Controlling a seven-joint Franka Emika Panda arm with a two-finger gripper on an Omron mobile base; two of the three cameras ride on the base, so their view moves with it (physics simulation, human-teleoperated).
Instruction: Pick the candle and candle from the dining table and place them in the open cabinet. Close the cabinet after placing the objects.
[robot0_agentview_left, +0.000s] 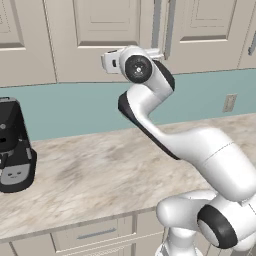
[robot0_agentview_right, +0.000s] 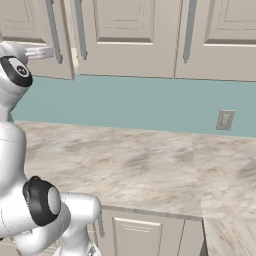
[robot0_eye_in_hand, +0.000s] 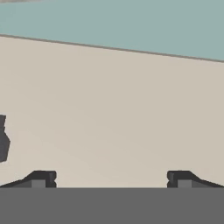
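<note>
The candles and the dining table are out of view. The cabinet is a row of cream raised-panel wall doors with slim grey bar handles. My arm reaches up so that the hand sits in front of the doors' lower part, beside a narrow pale gap between two doors. A door stands slightly ajar there. In the hand view my gripper is open, its two tips wide apart with nothing between them, facing a flat cream surface under a teal strip.
A marble-look worktop runs below, with a black coffee machine at its left end. A teal backsplash carries a wall outlet. Cream drawer fronts sit under the worktop. A dark shape shows at the hand view's left edge.
</note>
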